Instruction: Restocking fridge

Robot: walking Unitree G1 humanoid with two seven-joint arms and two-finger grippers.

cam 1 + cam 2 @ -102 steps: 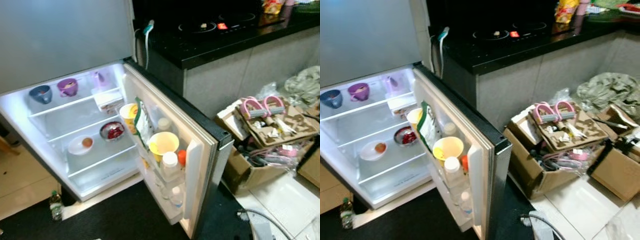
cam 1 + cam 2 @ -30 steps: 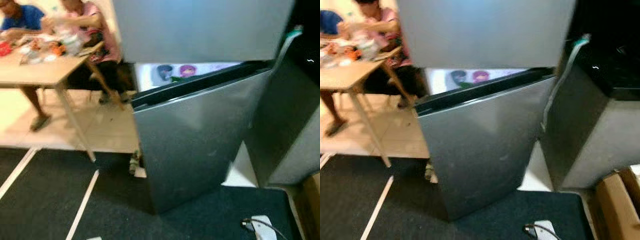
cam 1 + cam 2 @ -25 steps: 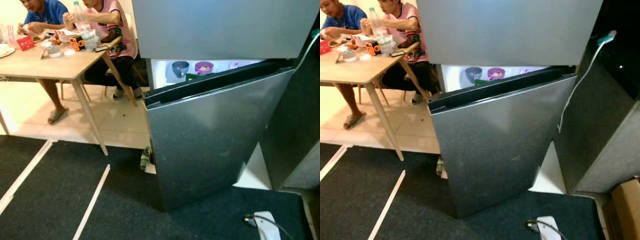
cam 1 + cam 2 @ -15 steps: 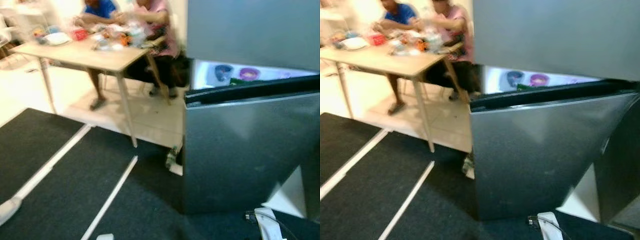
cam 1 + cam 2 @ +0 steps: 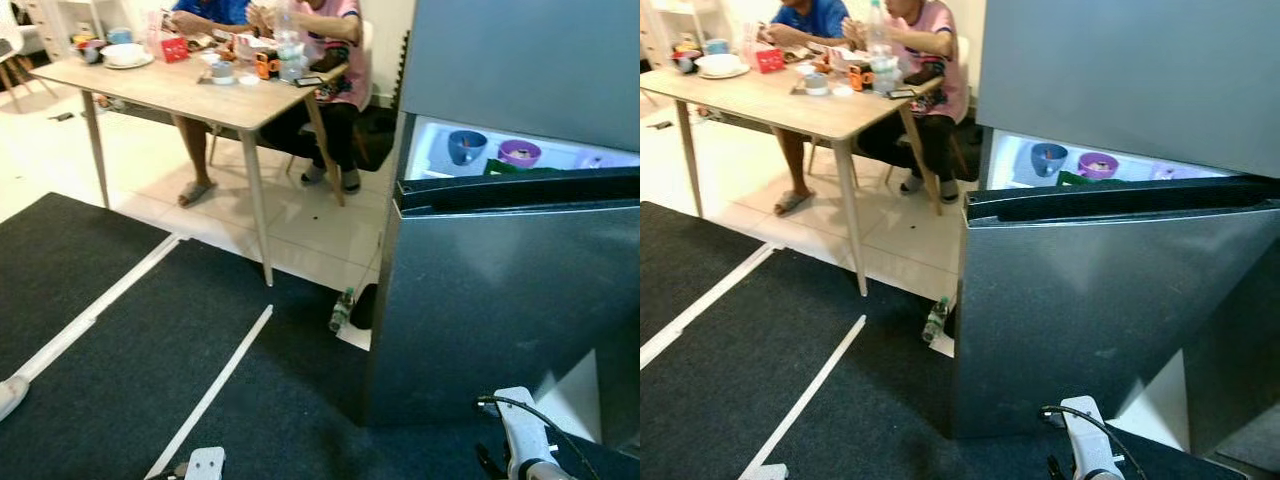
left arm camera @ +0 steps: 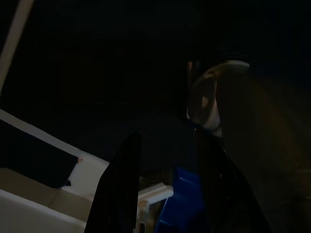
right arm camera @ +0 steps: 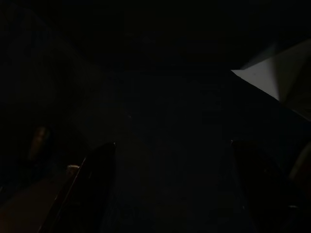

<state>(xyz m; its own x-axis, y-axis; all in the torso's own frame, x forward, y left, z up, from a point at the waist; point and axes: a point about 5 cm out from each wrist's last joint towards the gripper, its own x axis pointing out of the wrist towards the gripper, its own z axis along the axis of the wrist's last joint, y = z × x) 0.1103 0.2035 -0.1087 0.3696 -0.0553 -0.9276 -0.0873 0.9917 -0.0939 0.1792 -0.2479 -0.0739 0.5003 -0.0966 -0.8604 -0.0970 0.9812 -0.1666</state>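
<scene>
The fridge (image 5: 520,90) stands on the right, its lower door (image 5: 1110,310) partly open in front of the lit compartment, where two cups (image 5: 467,146) sit side by side on a shelf. Left of it and farther back, two people (image 5: 925,40) sit behind a table (image 5: 190,95) loaded with dishes and a bottle. On the floor, a small bottle (image 5: 342,310) lies beside the fridge's near left corner, with a dark mat (image 5: 120,360) in front.

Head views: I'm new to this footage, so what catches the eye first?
The grey fridge on the right, its door ajar, with a lit shelf showing a blue cup and a purple cup. Behind on the left, two people sit at a wooden table covered with dishes. A small bottle lies on the floor by the fridge.
</scene>
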